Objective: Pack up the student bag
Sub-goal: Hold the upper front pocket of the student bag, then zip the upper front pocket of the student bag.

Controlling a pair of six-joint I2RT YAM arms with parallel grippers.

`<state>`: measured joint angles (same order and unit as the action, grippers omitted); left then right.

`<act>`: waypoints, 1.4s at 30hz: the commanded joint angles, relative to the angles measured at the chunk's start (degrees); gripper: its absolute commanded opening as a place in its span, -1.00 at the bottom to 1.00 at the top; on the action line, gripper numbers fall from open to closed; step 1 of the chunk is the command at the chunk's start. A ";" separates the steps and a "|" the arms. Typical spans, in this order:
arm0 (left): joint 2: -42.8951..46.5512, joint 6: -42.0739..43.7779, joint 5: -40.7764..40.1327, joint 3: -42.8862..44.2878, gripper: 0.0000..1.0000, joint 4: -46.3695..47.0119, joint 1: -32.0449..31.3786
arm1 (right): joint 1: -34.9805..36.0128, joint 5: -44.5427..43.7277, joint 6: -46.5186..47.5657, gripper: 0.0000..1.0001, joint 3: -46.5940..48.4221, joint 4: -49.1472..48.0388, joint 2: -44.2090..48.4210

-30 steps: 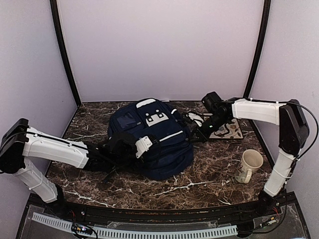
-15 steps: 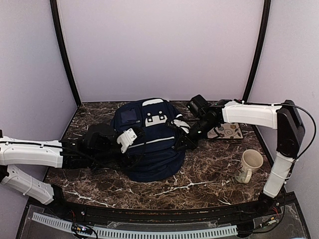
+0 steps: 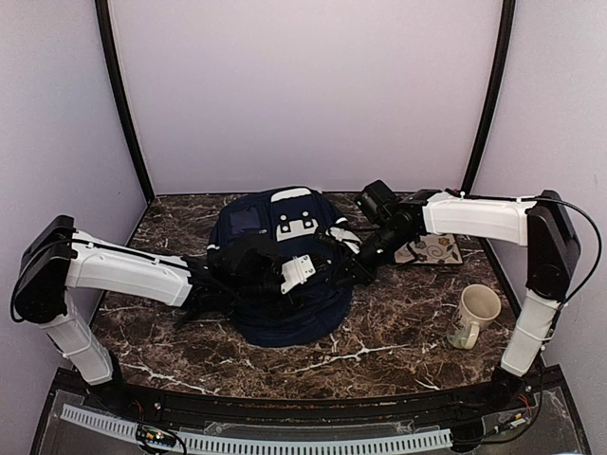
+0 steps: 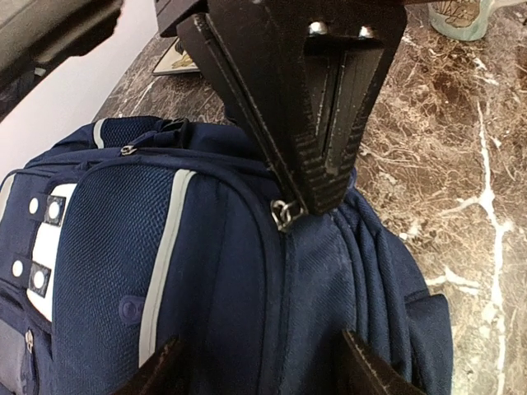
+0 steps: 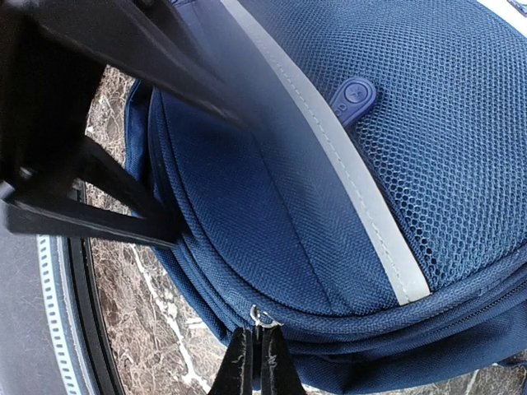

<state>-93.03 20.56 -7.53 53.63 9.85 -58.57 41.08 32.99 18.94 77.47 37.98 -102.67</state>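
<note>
The student bag point(image 3: 285, 284), a navy-blue backpack with white stripes and patches, lies in the middle of the table. My right gripper point(image 5: 255, 362) is shut on a metal zip pull point(image 5: 263, 316) at the bag's right edge; the left wrist view also shows that zip pull point(image 4: 284, 214) pinched in the right gripper point(image 4: 325, 193). My left gripper point(image 4: 259, 374) is open just left of it, one finger on each side of a fold of the bag's fabric point(image 4: 272, 313). From above, the left gripper point(image 3: 318, 272) lies on the bag's right half.
A cream mug point(image 3: 474, 318) stands on the marble table point(image 3: 398, 332) at the right. A patterned flat item point(image 3: 434, 248) lies behind the right arm. White walls close in the left, back and right sides.
The left gripper went from shut to open and has come back over the bag's right side. The right gripper moved left with the zip pull, and the bag shifted and changed shape.
</note>
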 commanded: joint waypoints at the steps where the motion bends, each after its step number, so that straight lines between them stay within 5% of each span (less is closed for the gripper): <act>1: -3.13 2.36 -3.70 2.91 0.21 2.87 0.03 | 0.93 4.02 -0.31 -1.00 0.81 1.20 0.18; 10: -3.15 3.13 -4.13 2.98 -0.83 2.67 0.03 | -2.38 4.69 0.93 -1.00 0.34 3.79 -2.88; 15: -1.89 2.77 -3.22 1.42 -0.90 1.87 0.03 | -7.85 0.43 -2.37 -1.00 4.03 2.76 -5.61; 30: 0.49 0.80 -0.24 -1.11 -0.87 1.71 -0.06 | -12.60 -4.78 -5.26 -1.00 12.88 -1.85 -13.17; 42: 9.00 -0.42 -11.28 0.32 0.09 -3.29 0.10 | -15.49 -9.68 -2.14 -0.38 7.10 -3.61 2.90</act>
<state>-89.67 20.32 -12.86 53.15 10.09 -58.50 27.42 27.75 15.62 85.95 37.54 -107.63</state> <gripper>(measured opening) 0.500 0.285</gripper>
